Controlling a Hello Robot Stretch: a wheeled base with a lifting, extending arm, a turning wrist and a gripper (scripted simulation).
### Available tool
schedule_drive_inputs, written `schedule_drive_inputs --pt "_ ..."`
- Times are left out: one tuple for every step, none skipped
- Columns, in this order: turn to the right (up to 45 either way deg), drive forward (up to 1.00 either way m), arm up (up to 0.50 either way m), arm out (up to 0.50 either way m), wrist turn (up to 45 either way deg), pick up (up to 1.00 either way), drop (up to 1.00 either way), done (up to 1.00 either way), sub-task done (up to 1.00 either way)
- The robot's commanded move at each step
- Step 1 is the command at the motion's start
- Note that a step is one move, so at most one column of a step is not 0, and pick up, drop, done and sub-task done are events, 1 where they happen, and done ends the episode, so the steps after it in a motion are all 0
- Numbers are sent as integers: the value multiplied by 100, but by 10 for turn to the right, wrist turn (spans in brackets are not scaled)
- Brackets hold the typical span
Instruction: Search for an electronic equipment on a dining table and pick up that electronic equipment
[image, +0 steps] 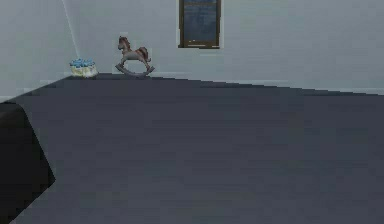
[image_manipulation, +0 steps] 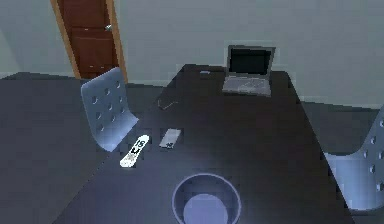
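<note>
On the dark surface (image_manipulation: 260, 140) in the arm side view we count three candidates for the electronic equipment. An open laptop (image_manipulation: 248, 70) stands at the far end. A white remote (image_manipulation: 134, 151) lies by the surface's left edge. A small flat device (image_manipulation: 170, 137), perhaps a phone, lies just beside the remote. How the hand stands, and whether it has hold of anything, we cannot tell.

We judge the first risk to be choosing badly. The laptop is broad, with its screen upright, so a two-finger grasp could tip it or fold the lid. The remote looks the easier grab, but it lies so near the edge that a glancing touch could push it off to the floor. The grey chair (image_manipulation: 108, 108) stands close against that same edge, and an arm reaching across could catch its back. A round bowl (image_manipulation: 205, 198) sits at the near end, and a low, careless sweep might knock it. The two small items lie close together, so reaching for one may nudge the other.
</note>
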Motion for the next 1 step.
schedule_drive_inputs --pt "0 0 36 0 0 0 0 0 0"
